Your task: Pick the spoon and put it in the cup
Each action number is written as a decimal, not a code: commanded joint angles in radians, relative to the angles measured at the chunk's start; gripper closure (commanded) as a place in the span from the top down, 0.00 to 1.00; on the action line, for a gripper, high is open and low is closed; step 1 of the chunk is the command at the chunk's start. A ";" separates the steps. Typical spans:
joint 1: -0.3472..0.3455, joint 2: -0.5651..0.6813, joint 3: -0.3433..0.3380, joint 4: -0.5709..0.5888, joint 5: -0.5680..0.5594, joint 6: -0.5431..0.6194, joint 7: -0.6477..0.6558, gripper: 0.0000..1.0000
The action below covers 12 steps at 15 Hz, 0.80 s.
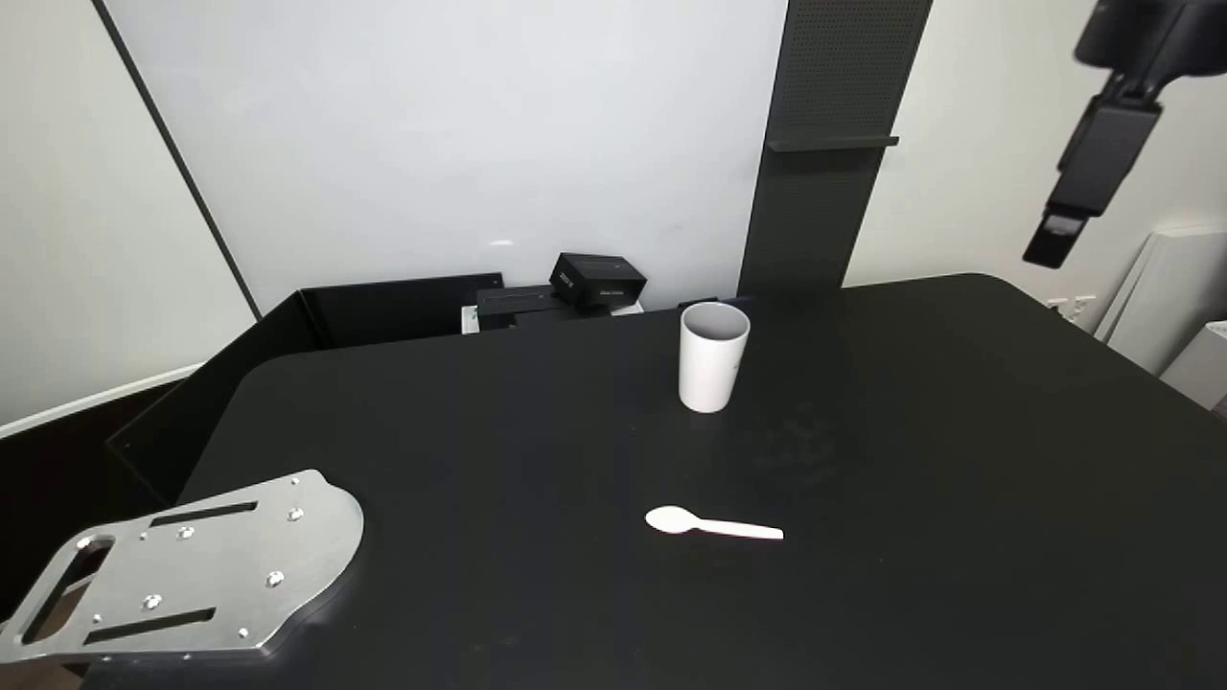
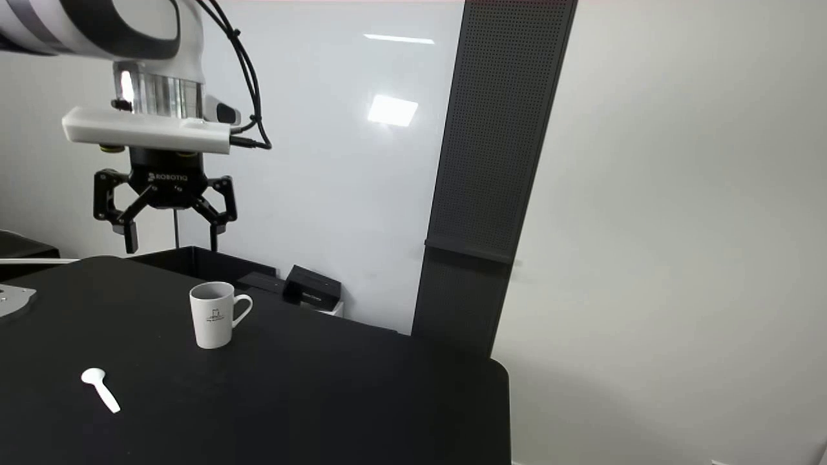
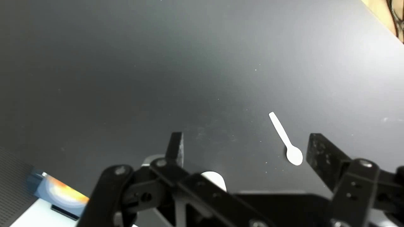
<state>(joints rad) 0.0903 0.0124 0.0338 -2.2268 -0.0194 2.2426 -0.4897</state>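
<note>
In an exterior view, the spoon (image 1: 712, 525) is seen farther from the table's (image 1: 498, 460) far edge than the cup (image 1: 706, 366); its handle (image 1: 740, 528) should be straddled squarely by the gripper (image 2: 172, 241) (jaws parted, nothing held).

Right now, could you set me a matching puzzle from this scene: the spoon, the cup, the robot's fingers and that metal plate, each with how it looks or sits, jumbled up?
Things:
1. spoon
2. cup
3. fingers
4. metal plate

Descriptions:
A. black, spread apart, up in the air
B. silver-coloured, with slots
C. white, lying flat on the table
D. standing upright, with a side handle

Right pairs: 1-C, 2-D, 3-A, 4-B.
</note>
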 commanded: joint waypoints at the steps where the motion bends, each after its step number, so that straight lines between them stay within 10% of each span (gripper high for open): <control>1: 0.007 0.158 0.046 0.126 -0.011 0.016 -0.145 1.00; 12: 0.053 0.337 0.188 0.213 -0.089 0.160 -0.328 1.00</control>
<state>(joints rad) 0.1267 0.3315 0.2088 -2.0305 -0.0682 2.3729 -0.8156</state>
